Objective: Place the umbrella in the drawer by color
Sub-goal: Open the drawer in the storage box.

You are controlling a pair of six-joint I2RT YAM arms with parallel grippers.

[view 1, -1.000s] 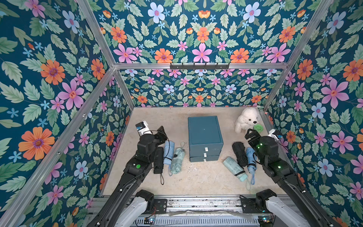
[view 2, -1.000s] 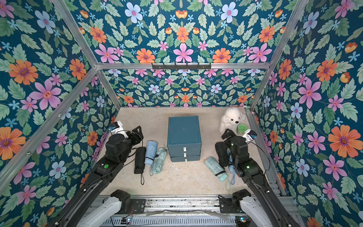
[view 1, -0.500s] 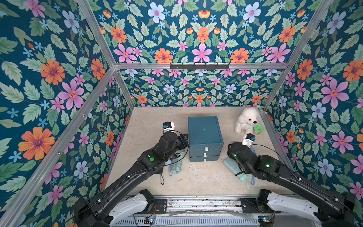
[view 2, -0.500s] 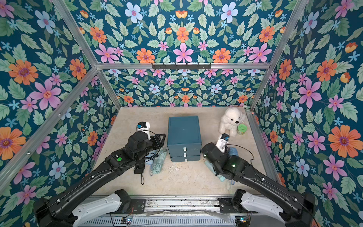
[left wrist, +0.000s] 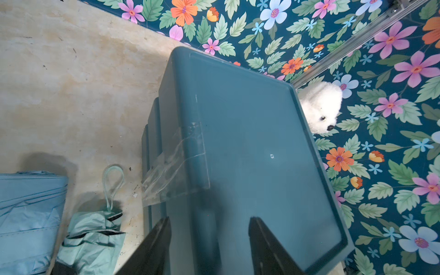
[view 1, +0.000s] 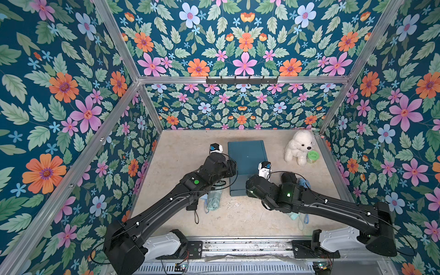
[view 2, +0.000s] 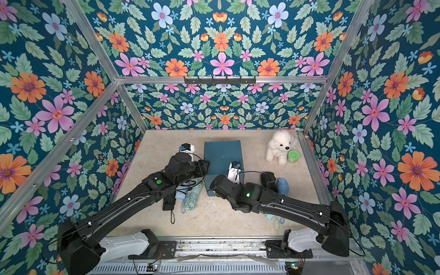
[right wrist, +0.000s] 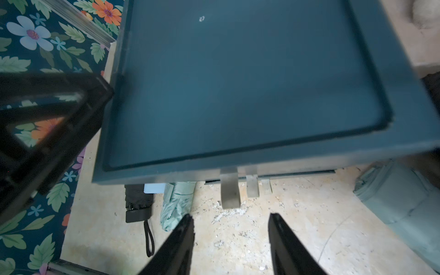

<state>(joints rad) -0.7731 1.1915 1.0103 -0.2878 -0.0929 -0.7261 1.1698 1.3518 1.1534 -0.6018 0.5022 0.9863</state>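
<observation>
1. I am seeing the left gripper (left wrist: pixel 210 221) with its jaws standing apart and nothing between them. It is hovering over the left edge of the drawer cabinet (view 1: pixel 246 154), toward the near end of its top.
2. The right gripper (right wrist: pixel 231 216), likewise spread and empty, is pointing down at the table (view 1: pixel 238 219) just near of the cabinet's front. The metal drawer handles (right wrist: pixel 229 190) are sitting just beyond its fingertips.
3. A black umbrella (view 2: pixel 167 202), a light blue umbrella (view 2: pixel 180 194) and a mint umbrella (view 1: pixel 213 200) are lying side by side on the table, left of the cabinet and below the left gripper. The left arm (view 1: pixel 166 204) is covering their far ends in both top views.
4. A second black umbrella (view 2: pixel 266 178) and a blue umbrella (view 2: pixel 282 185) are lying right of the cabinet. A second mint umbrella (right wrist: pixel 400 197) is lying right of the right gripper, mostly hidden under the right arm (view 1: pixel 333 204) in both top views.
5. Neither gripper is touching any umbrella.
6. A plush dog (view 1: pixel 300 147) and a green tub (view 1: pixel 312 157) are sitting in the far right corner, well apart from both grippers. Clear tape (left wrist: pixel 176 164) is clinging to the cabinet's left edge.
</observation>
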